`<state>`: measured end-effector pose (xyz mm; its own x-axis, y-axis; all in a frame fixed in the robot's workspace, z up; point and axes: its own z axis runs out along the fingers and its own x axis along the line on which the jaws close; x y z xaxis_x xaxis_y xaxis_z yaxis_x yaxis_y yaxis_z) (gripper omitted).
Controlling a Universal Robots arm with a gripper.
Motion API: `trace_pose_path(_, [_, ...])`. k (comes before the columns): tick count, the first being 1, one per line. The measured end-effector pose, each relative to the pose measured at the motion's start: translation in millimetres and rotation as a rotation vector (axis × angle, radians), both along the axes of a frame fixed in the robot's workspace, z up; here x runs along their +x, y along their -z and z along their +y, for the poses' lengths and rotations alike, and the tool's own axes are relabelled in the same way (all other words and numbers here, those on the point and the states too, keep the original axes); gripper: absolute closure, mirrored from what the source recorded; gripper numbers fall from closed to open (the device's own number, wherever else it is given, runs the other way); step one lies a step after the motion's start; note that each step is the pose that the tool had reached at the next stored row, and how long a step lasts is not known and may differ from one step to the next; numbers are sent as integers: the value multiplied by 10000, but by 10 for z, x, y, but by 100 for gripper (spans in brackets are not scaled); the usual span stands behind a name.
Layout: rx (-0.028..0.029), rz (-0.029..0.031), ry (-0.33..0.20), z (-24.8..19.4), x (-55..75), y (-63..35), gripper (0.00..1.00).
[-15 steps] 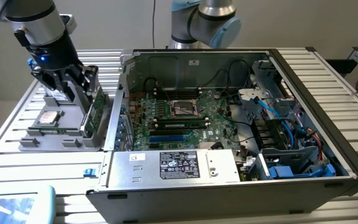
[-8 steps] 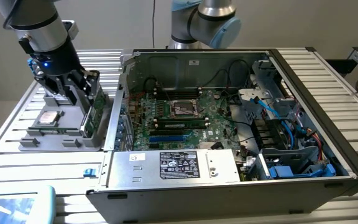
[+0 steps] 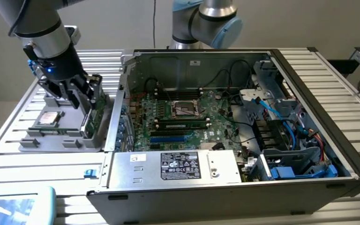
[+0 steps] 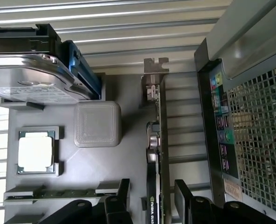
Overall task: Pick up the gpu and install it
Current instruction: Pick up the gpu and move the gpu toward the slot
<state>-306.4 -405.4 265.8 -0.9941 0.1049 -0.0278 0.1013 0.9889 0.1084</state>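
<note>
Wrist view: end effector (image 4: 152, 189) open, jaws straddling gpu (image 4: 155, 140), gap on each side, no contact visible.
Gpu place: on edge in a slot of the grey tray (image 4: 128, 93), on the tray side nearest the computer case (image 4: 250, 116).
Gpu look: thin, seen edge-on; silver bracket (image 4: 155, 65) at the end away from the jaws; green board, black part with lettering near the jaws.
Exterior view: end effector low over the tray; tray on desk (image 3: 5, 159), just beside the case.
Risk 1: off-centre closing likely to tilt or jam the card in its slot.
Risk 2: pinch on raised components instead of flat faces, so slip on lift.
Risk 3: bracket may snag the tray if pulled askew.
</note>
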Motion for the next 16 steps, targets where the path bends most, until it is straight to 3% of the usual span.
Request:
trace_pose_path(11, [8,-58,1,0,12,192,49])
trace_pose_path(16, [10,-61,0,0,13,212,49])
